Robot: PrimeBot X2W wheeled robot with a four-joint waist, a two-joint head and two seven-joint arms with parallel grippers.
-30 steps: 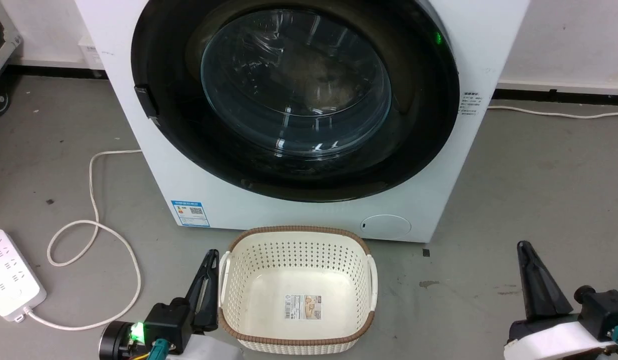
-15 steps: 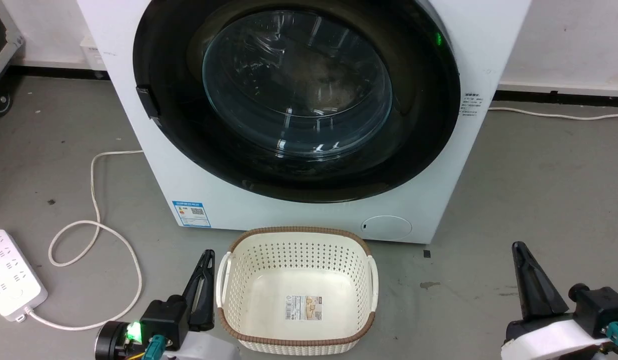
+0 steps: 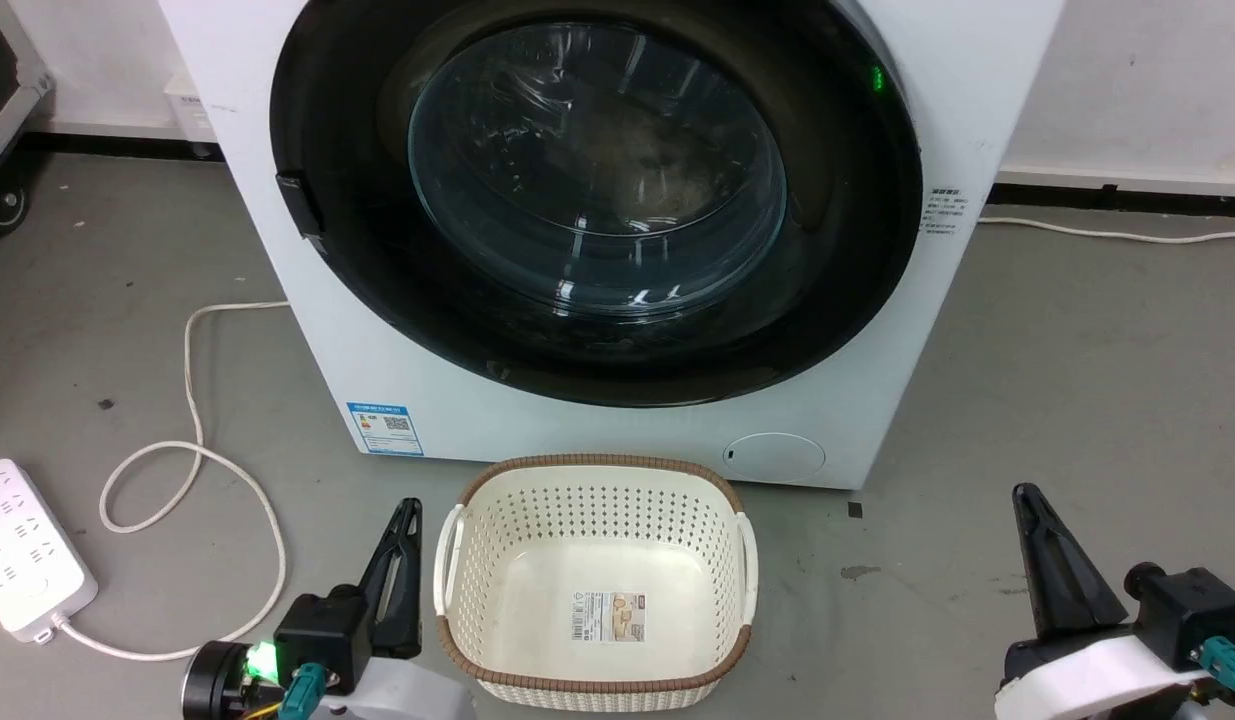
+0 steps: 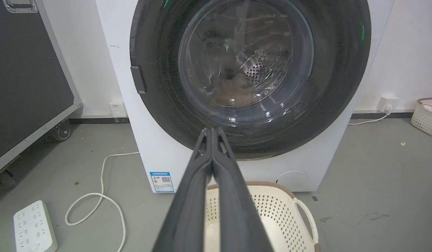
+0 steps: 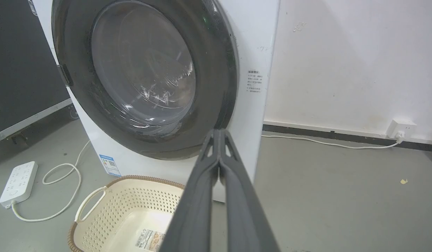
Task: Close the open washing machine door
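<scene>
The washing machine door (image 3: 597,180), round, black-rimmed with a bulging glass window, lies flush against the front of the white machine (image 3: 617,440); its latch tab sits on the left rim. The left wrist view shows the door (image 4: 247,66) with the steel drum visible through the glass. My left gripper (image 3: 409,510) is low at the bottom left beside the basket, shut with nothing in it, its tips (image 4: 212,130) pressed together. My right gripper (image 3: 1024,492) is low at the bottom right, also shut and holding nothing (image 5: 219,131). Both are well clear of the door (image 5: 142,70).
A cream perforated basket (image 3: 597,467) stands on the floor right before the machine, between my arms. A white power strip (image 3: 22,545) and looped cable (image 3: 187,400) lie at the left. A black wheeled case (image 4: 23,80) stands left of the machine; another basket (image 4: 427,117) at far right.
Both grippers have stayed almost where they were, and the camera has shifted a little. The door has stayed flush on the machine.
</scene>
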